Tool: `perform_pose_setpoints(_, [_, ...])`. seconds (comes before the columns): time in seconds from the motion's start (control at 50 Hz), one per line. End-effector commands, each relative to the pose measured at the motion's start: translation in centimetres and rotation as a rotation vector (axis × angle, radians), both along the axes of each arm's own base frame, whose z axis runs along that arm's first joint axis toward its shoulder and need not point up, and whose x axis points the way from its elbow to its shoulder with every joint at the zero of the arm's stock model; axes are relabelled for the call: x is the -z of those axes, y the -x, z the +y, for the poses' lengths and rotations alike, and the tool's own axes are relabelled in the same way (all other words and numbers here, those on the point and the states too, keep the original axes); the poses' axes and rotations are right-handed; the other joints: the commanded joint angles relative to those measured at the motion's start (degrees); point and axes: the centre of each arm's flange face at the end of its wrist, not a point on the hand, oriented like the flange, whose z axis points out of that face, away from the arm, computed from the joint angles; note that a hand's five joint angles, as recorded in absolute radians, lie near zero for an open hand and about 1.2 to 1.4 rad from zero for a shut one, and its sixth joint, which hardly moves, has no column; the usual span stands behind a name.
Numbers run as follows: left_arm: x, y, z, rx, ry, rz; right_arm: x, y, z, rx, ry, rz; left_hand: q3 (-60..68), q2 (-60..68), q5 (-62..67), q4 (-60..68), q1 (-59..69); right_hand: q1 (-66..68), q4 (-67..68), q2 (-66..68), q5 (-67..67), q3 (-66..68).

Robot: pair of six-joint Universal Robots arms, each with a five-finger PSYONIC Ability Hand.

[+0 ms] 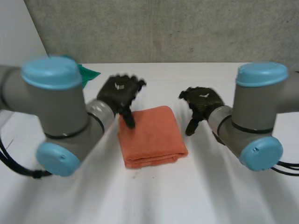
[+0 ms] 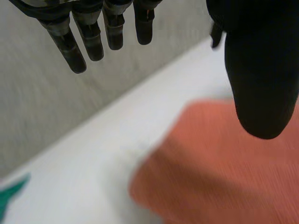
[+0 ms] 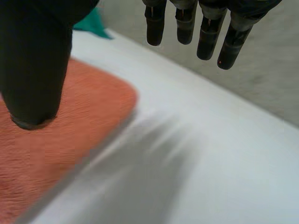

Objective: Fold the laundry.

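We're seeing orange towel (image 1: 152,136) lying folded mid-table (image 1: 187,196). Left hand (image 1: 119,93) hovering at its far-left corner, fingers relaxed, gripping nothing. Right hand (image 1: 202,103) hanging just right, equally loose: we're judging both clear so fold keeps shape.

The left arm (image 1: 56,107) hides most of a green cloth (image 1: 89,74) at the back of the desk (image 1: 159,196). The left hand's (image 1: 119,92) thumb covers a bit of the orange towel's (image 1: 152,137) far-left corner.
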Motion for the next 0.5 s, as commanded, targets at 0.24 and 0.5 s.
perform_pose_setpoints(0.24, [-7.2, -1.4, 3.8, 0.266, -0.004, 0.076, 4.7, 2.3, 3.9, 0.127, -0.251, -0.235, -0.2, 0.2, -0.8, 0.2, 0.9, -1.4, -3.2, -1.9, -4.0, -2.1])
perform_pose_setpoints(0.5, [-6.9, -1.4, 3.8, 0.264, -0.022, 0.086, 8.3, 0.6, 3.2, 0.11, -0.34, -0.255, -0.5, -0.2, -1.1, -0.1, 0.5, 1.7, -0.1, 1.2, -0.9, 1.0])
